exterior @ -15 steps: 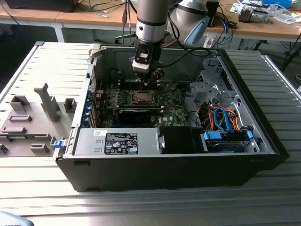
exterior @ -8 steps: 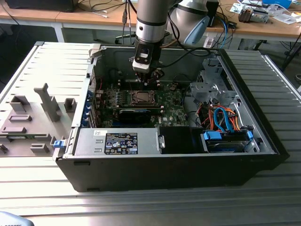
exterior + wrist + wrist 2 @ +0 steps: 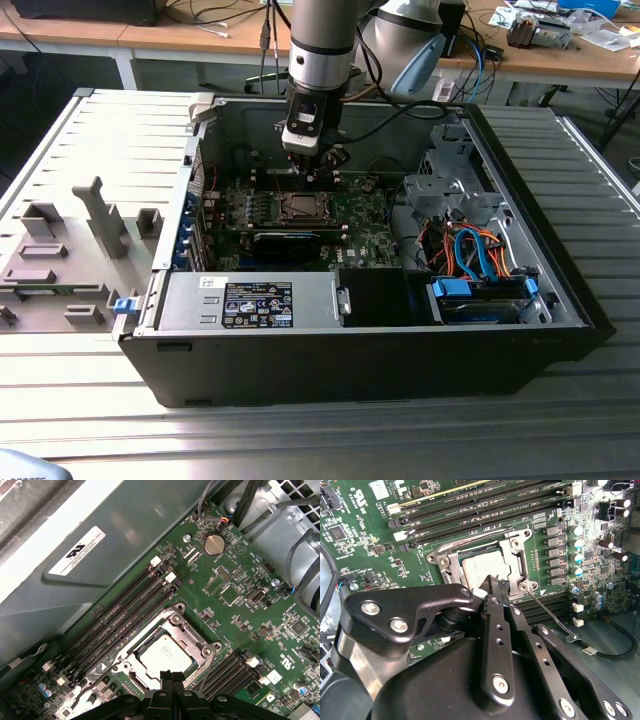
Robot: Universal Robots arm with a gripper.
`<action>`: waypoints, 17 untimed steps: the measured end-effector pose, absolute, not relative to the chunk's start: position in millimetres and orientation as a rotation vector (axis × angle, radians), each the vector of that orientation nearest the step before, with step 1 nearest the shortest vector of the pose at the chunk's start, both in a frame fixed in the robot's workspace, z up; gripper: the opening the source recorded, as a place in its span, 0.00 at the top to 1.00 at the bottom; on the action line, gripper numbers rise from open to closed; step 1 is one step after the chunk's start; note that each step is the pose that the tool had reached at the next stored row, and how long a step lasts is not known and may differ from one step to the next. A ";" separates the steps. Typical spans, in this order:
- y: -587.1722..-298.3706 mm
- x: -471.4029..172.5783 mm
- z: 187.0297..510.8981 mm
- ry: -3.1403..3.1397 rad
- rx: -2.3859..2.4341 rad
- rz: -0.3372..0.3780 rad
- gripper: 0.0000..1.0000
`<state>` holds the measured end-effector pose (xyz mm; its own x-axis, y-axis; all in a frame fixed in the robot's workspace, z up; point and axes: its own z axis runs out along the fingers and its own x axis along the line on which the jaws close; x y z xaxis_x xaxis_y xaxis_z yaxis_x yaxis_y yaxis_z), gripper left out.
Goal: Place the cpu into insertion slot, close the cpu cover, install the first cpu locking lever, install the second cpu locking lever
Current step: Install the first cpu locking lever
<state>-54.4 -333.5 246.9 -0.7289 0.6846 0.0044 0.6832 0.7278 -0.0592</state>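
Observation:
The cpu [image 3: 164, 653] [image 3: 482, 567] lies flat in the insertion slot [image 3: 300, 208] on the green motherboard, its silver-grey top showing. The cpu cover [image 3: 192, 630] [image 3: 516, 547] is down around it as a silvery frame. A thin wire locking lever [image 3: 552, 616] [image 3: 206, 667] sticks out from one corner of the socket, angled away over the board. My gripper [image 3: 171, 678] [image 3: 493, 586] [image 3: 308, 172] hovers just above the socket's edge. Its black fingers are pressed together, shut, with nothing between them.
Rows of black memory slots [image 3: 127, 612] [image 3: 470, 510] run beside the socket. The grey case wall [image 3: 100, 540] stands close behind them. A drive cage with orange and blue cables [image 3: 470, 250] fills the exterior view's right. The power supply [image 3: 255, 300] sits in front.

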 end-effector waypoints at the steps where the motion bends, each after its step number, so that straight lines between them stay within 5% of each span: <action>1: -333.5 -54.4 246.9 -2.896 -1.146 0.083 0.89; 17: -333.5 -54.4 246.9 -2.904 -1.128 0.084 0.89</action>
<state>-54.4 -333.5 246.9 -0.7376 0.6753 0.0043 0.6739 0.7365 -0.0592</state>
